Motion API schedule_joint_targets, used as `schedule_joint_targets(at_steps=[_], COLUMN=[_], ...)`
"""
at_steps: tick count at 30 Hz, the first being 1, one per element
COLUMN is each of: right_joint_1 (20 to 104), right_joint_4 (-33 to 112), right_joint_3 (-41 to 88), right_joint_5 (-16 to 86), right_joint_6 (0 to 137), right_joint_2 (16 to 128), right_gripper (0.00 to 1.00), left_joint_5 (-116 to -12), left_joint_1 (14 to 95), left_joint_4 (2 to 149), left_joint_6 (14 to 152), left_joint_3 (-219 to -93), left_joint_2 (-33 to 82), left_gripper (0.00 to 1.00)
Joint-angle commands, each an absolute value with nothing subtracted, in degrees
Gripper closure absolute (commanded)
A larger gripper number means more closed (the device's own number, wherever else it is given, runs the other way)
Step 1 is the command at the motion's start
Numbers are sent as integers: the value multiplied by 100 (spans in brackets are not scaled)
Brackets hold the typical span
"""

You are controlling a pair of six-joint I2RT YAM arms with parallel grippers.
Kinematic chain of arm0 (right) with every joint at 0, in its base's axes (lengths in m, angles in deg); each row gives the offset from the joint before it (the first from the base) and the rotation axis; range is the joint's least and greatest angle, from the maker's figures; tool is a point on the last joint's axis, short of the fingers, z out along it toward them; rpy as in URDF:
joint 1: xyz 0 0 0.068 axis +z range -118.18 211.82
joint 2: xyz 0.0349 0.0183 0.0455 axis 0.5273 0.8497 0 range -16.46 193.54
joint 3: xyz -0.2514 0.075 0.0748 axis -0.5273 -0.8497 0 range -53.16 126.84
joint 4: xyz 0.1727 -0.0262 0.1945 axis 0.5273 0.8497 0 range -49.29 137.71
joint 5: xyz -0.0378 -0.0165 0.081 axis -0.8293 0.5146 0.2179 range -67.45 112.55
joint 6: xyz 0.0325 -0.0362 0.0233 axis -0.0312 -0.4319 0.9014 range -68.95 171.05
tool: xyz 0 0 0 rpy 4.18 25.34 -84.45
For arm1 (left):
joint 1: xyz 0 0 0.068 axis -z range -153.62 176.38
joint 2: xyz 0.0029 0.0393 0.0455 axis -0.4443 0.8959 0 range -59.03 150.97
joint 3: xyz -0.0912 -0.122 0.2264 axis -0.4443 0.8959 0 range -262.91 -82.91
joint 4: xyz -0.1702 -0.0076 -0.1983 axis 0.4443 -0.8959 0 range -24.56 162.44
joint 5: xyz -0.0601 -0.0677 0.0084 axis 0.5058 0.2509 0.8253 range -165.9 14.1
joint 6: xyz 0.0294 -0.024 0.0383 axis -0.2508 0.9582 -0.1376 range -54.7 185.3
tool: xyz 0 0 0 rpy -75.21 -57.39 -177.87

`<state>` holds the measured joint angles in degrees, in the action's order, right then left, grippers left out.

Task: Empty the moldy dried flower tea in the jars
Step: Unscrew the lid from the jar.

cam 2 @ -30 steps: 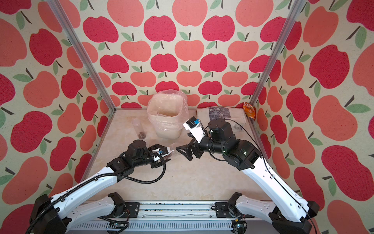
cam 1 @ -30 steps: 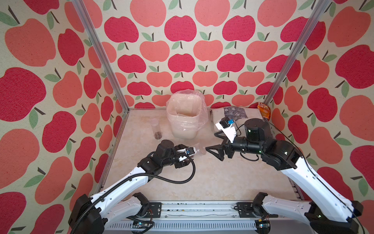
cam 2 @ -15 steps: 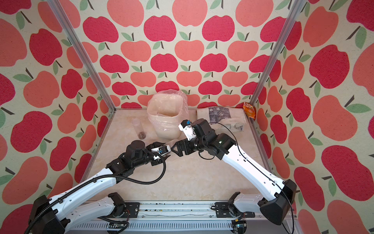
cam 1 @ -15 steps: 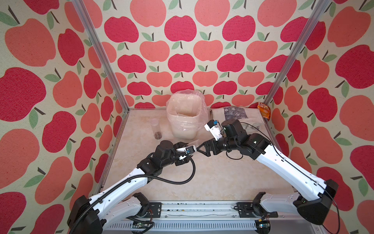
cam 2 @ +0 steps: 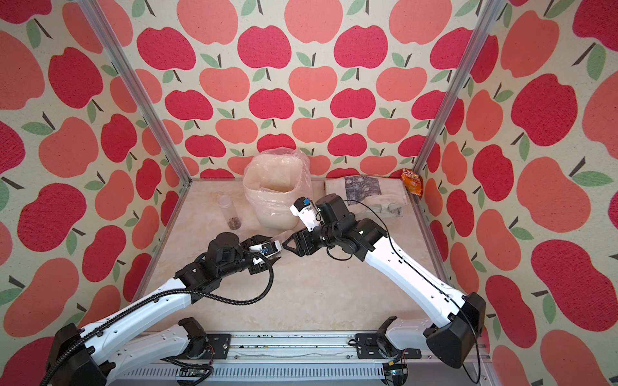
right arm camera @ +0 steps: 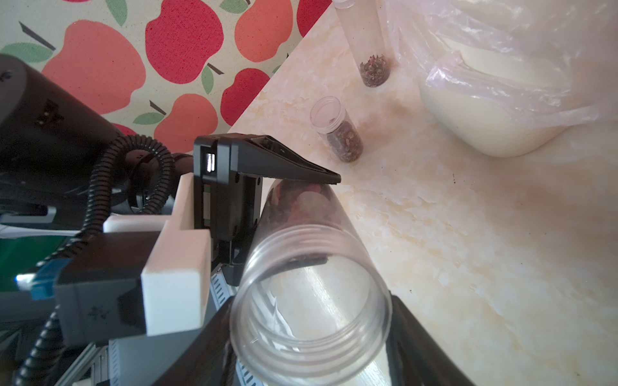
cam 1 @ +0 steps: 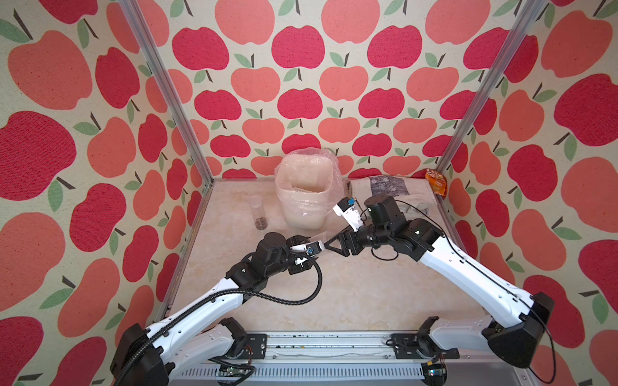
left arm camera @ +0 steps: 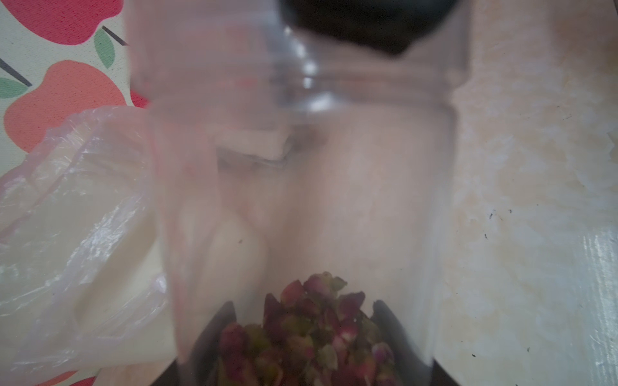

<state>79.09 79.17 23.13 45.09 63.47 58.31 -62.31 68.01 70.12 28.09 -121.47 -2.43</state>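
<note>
Left gripper [right arm camera: 321,217] clamps the base end of a clear cylindrical jar [right arm camera: 337,234] w/ threaded neck, held roughly horiz. above the marbled desk [cam 1: 351,294]; right gripper [cam 1: 327,243] is closed on its mouth end. Dried flower tea [left arm camera: 317,334]: crumbly maroon-green buds piled at base end.

1. Both top views: the held jar [cam 1: 317,238] is mostly hidden between the left gripper [cam 1: 308,250] and right gripper [cam 1: 329,243]
2. Left wrist view: it is blurred, its base cut off by the edge
3. Right wrist view: the top of the standing jar [right arm camera: 366,40] is cut off
</note>
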Motion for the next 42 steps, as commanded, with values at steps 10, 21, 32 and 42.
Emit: schedule_joint_targets(at_steps=[10, 21, 32, 42], right_joint_1=[8585, 8588, 8561, 7785], right_joint_4=[9810, 9397, 7194, 8019], right_joint_3=[3178, 3077, 1971, 2582], right_joint_5=[3181, 3577, 3802, 3465], right_joint_6=[997, 1477, 4485, 7467], right_joint_2=[6120, 6110, 4509, 5011], right_gripper=[74, 36, 1, 1], left_joint_5=[-2211, -3117, -4478, -5586], left_joint_1=[6180, 6195, 6303, 6613], left_joint_4=[5258, 5856, 6752, 7134], left_joint_6=[3237, 3300, 3250, 2830], left_joint_3=[-12770, -12561, -12296, -12263], left_joint_2=[-281, -321, -402, -314], left_gripper=[83, 83, 83, 83])
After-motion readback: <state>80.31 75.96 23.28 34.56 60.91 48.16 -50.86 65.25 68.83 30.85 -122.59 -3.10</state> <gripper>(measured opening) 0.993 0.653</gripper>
